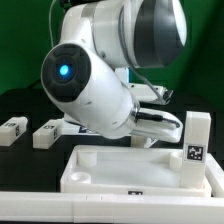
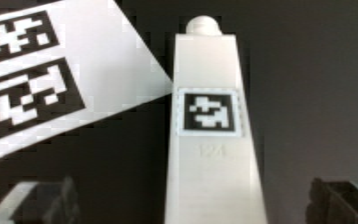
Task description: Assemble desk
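1. Tabletop (image 1: 80, 172): white and rimmed, lying at 6 o'clock of the exterior view on the black table (image 1: 20, 108). The rim faces up, so the corner sockets can take legs from above.
2. Upright leg (image 1: 197, 135): at 3 o'clock, standing at the tabletop's corner with its tag outward. It is judged seated in its socket, making one leg fitted.
3. Leg A (image 1: 13, 128) and leg B (image 1: 46, 133): at 9 o'clock, lying flat side by side and clear of the tabletop. Both are loose stock, not yet fitted.
4. Leg C (image 2: 208, 160): shown in the wrist view, with its end also visible below the pincer in the exterior view. It lies flat with its tag (image 2: 206, 112) facing the camera and its rounded peg (image 2: 201, 25) at the far end. The marker board (image 2: 34, 70) lies just beside it. The arm (image 1: 90, 85) hides part of this spot in the exterior view.
5. Pincer (image 2: 190, 205): spread wide and holding nothing. Its dark fingers (image 2: 30, 200) stand either side of leg C without touching it, apparently lined up to close across the leg's narrow sides.
6. Step judged: approach to pick up leg C. An off-centre grip could tilt the peg.
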`<control>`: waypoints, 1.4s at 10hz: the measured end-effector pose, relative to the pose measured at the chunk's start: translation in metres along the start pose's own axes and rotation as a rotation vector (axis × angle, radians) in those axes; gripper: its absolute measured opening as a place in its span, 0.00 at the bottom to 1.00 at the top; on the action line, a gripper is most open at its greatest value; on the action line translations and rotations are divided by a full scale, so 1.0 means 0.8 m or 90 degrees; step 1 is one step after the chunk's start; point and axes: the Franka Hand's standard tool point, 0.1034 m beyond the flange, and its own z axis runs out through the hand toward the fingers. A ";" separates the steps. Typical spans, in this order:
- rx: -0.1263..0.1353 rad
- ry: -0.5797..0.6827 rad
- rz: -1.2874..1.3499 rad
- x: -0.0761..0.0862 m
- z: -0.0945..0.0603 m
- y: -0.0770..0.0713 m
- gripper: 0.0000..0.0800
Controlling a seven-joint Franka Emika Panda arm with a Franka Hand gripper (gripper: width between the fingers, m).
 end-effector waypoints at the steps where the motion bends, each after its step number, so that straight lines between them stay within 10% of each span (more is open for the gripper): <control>1: -0.001 -0.001 0.001 0.001 0.002 0.000 0.81; 6: -0.003 0.022 0.000 0.011 0.014 -0.004 0.81; 10: -0.004 0.019 -0.004 0.009 0.017 -0.009 0.36; 14: -0.005 0.027 -0.011 0.009 0.010 -0.010 0.36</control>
